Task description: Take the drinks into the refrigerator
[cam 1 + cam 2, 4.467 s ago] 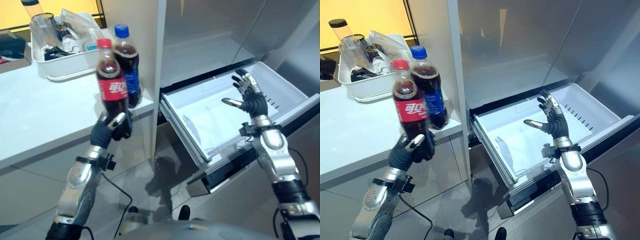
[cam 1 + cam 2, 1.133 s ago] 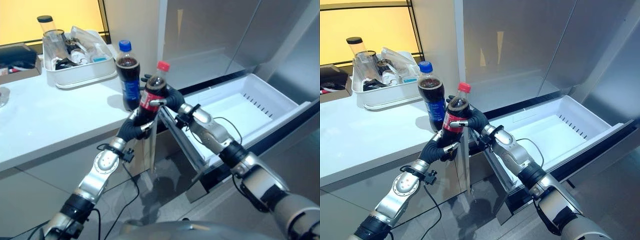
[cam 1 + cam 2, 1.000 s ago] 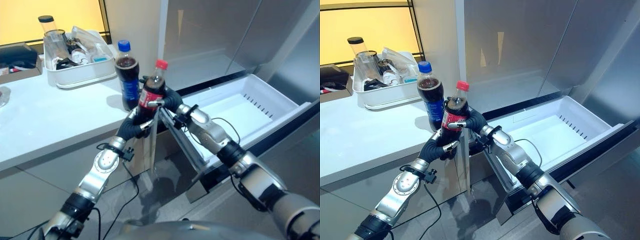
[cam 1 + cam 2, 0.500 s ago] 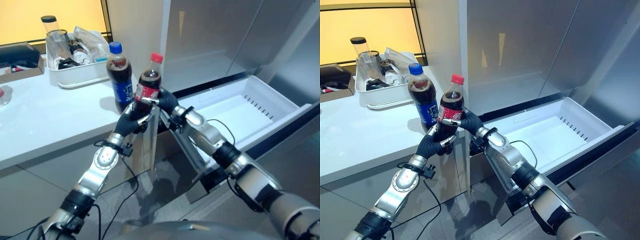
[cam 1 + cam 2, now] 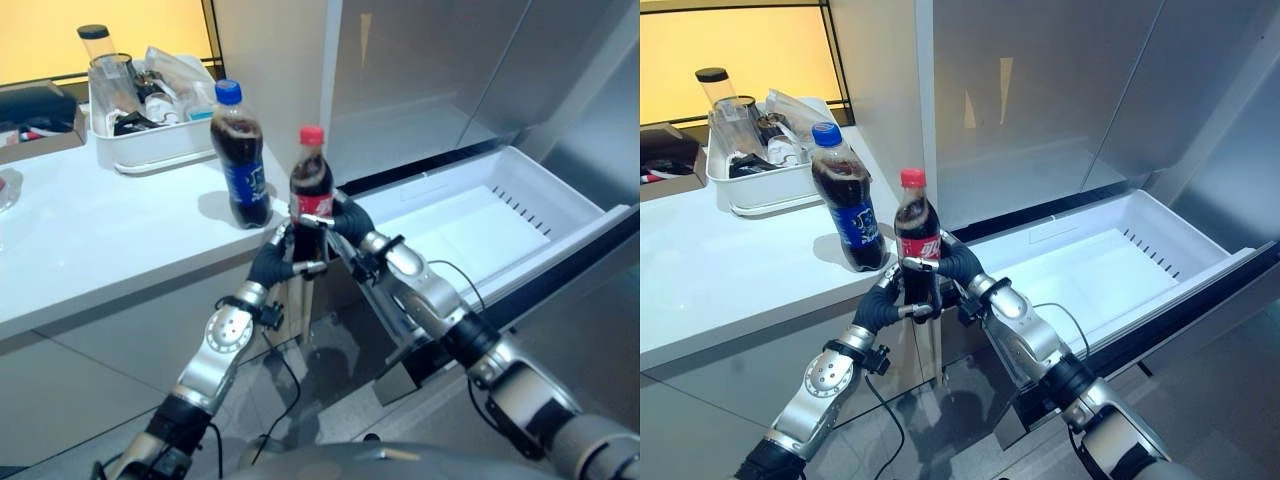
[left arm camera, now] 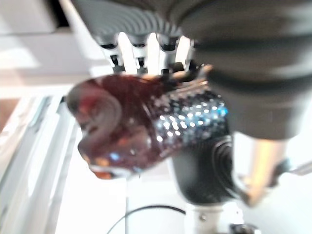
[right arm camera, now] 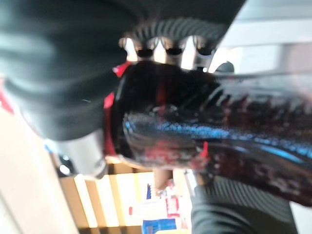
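Note:
A cola bottle with a red cap and red label [image 5: 310,195] stands upright in the air just off the counter's corner, beside the open freezer drawer [image 5: 520,180]. My left hand [image 5: 273,266] is open round its lower part from the left. My right hand [image 5: 346,219] is curled round its middle from the right. The left wrist view shows the bottle's dark base [image 6: 136,126] between open fingers [image 6: 138,50], and the right wrist view shows its body [image 7: 195,122] inside curled fingers. A second cola bottle with a blue cap [image 5: 240,165] stands on the white counter [image 5: 90,240].
A white bin [image 5: 150,150] of jars and bags sits at the counter's back, with a dark box [image 5: 35,105] to its left. The white drawer juts out low on the right under the steel fridge doors [image 5: 430,70]. Grey floor lies below.
My left hand has carried the red-capped bottle a little to the right, away from the blue-capped bottle. The blue-capped bottle has stayed on the counter.

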You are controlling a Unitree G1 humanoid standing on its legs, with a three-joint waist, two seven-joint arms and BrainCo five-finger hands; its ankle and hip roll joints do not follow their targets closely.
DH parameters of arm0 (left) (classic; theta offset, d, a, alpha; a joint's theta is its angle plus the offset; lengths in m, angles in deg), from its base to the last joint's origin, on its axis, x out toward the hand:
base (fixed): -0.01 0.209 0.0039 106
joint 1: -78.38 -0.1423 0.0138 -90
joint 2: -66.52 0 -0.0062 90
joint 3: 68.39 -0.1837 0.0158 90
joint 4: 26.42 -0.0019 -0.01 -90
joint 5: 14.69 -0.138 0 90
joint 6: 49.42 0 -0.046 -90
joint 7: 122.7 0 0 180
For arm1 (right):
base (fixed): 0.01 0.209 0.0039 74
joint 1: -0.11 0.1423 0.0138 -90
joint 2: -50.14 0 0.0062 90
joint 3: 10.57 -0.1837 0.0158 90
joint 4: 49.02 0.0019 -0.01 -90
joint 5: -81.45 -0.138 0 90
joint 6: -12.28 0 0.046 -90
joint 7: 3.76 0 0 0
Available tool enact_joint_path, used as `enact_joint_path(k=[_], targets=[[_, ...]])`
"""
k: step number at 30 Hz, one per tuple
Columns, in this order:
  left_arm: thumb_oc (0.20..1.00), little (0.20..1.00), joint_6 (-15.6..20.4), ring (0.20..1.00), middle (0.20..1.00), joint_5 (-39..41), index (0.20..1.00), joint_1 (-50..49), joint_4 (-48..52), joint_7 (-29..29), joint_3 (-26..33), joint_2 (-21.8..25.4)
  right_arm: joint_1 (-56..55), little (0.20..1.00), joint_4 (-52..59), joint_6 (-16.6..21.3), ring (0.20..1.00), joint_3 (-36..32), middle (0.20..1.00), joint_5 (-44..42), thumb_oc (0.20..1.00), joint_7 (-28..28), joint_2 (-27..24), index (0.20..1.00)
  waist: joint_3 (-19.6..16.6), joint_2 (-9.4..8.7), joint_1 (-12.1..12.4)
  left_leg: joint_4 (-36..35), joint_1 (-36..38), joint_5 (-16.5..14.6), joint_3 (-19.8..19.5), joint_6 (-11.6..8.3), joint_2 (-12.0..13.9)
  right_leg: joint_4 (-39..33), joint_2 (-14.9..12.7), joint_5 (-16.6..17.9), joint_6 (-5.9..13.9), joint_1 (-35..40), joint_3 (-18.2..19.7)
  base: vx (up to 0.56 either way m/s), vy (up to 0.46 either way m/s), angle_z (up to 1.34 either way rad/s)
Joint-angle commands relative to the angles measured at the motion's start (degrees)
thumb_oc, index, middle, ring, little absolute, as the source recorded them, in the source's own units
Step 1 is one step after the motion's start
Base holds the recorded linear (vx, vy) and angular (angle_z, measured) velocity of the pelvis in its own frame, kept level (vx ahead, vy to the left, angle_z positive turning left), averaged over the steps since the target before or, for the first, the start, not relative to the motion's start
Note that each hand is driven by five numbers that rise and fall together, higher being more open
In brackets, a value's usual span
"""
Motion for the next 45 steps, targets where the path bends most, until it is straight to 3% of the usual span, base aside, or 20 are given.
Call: enact_joint_path(k=[1,11,14,18,24,37,42,45], targets=[[1.000,1.000,1.74,1.000,1.000,4.40,1.000,0.65,-1.83,-1.32,4.05,0.66,2.83,0.200,8.02,7.59,0.200,-15.11,0.200,-0.35,0.200,-4.14,-4.21,0.200,0.85,-1.02,0.45,0.04,-0.66,-3.72,-1.67,3.73,-3.54,2.11,-1.25,-2.07,3.17,2.62,-2.31,0.01,0.001,0.09],[1.000,1.000,0.54,1.000,1.000,-3.35,1.000,-3.81,-13.78,-2.36,6.93,0.52,-3.29,0.200,14.21,11.02,0.200,-27.30,0.200,1.04,0.200,-7.77,-10.12,0.200,0.93,-0.96,-0.27,0.04,-1.02,-3.80,-1.56,3.73,-3.55,2.03,-0.84,-2.44,3.20,2.13,-1.91,0.00,0.000,0.01],[1.000,1.000,-0.90,1.000,1.000,-6.62,1.000,-4.48,-26.09,-4.49,9.22,-1.96,-4.19,0.200,15.55,12.34,0.200,-31.50,0.200,1.77,0.200,-9.20,-12.94,0.200,0.83,-1.08,-0.62,0.04,-1.05,-3.79,-1.50,3.68,-3.54,1.95,-0.63,-2.57,3.15,1.94,-1.69,0.01,0.000,0.01],[1.000,1.000,-1.30,1.000,1.000,-10.21,1.000,-3.92,-31.89,-5.79,9.71,-2.53,-4.51,0.200,15.98,13.22,0.200,-34.48,0.200,2.05,0.200,-10.50,-15.27,0.200,0.93,-1.09,-0.85,0.04,-1.09,-3.84,-1.43,3.58,-3.42,1.99,-0.49,-2.65,3.12,1.79,-1.74,0.00,-0.004,0.06],[1.000,1.000,-0.74,1.000,1.000,-10.27,1.000,-5.35,-31.27,-5.61,10.69,-2.02,-4.53,0.200,14.83,14.45,0.200,-39.62,0.200,2.26,0.200,-12.86,-19.02,0.200,0.94,-1.30,-0.91,0.04,-1.29,-3.89,-1.60,3.44,-3.40,1.78,-0.29,-2.57,3.17,1.75,-1.87,0.00,0.000,-0.01],[1.000,1.000,0.68,1.000,1.000,-8.19,1.000,-5.72,-21.56,-4.46,10.85,-0.21,-4.30,0.200,10.77,15.02,0.200,-43.34,0.200,1.61,0.200,-14.92,-21.44,0.200,1.19,-1.54,-0.92,0.04,-1.36,-3.93,-2.00,3.31,-3.43,1.73,-0.16,-2.53,3.15,1.79,-2.10,0.00,-0.002,-0.02],[1.000,1.000,0.96,1.000,1.000,-7.93,1.000,-5.76,-18.64,-3.83,10.60,1.16,-3.45,0.200,7.61,14.04,0.200,-43.02,0.200,3.20,0.200,-16.19,-22.11,0.200,1.18,-1.59,-0.88,0.04,-1.21,-4.04,-1.93,3.31,-3.43,1.66,-0.24,-2.44,3.20,1.90,-2.04,0.00,0.000,0.00],[1.000,1.000,0.58,1.000,1.000,-9.66,1.000,-4.82,-21.29,-3.94,9.47,1.21,-1.40,0.200,2.50,11.47,0.200,-39.77,0.200,8.98,0.200,-16.88,-22.51,0.200,1.19,-1.55,-0.71,0.04,-1.17,-3.93,-1.90,3.28,-3.40,1.74,-0.28,-2.47,3.16,1.97,-2.08,0.00,0.000,0.00]])
